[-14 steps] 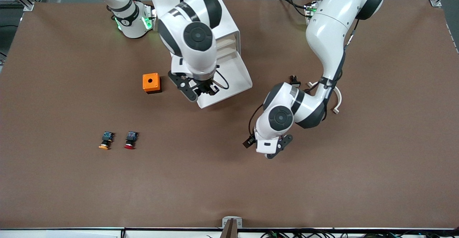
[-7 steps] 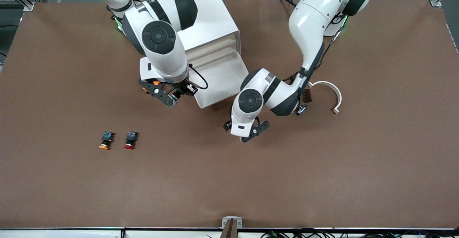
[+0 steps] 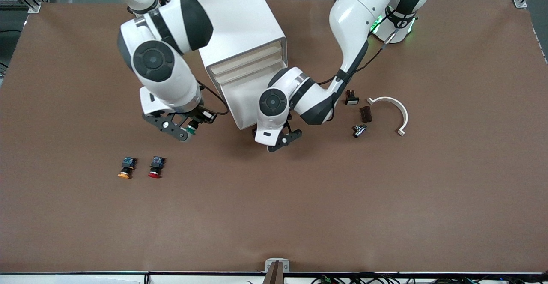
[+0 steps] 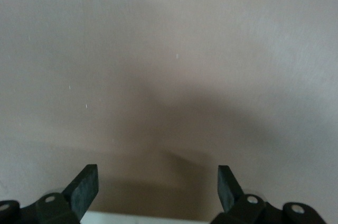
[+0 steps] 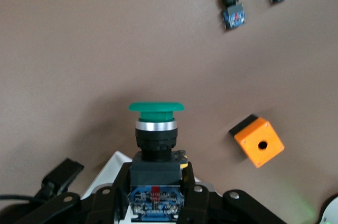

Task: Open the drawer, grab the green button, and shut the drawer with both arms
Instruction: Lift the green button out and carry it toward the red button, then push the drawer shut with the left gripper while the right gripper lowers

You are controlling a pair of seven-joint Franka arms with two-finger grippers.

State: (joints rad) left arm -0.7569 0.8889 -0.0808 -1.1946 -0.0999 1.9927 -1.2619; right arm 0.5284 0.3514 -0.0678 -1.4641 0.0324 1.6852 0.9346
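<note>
two arms have shifted: the right pincer [image 3: 185,130], pinching the green-capped black push button [image 5: 156,129], has left the white plastic tray drawer [image 3: 252,100], while the spread left pincer [image 3: 278,140] nears its front to close it.

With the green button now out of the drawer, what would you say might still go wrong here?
1. The right gripper holds the green button only by its black body, cap sticking out; it might slip or twist on set-down.
2. The drawer is open; the left gripper, jaws open at its front edge, might push off-centre and jam it.
3. The red button and orange button lie nearby and might be knocked.
</note>
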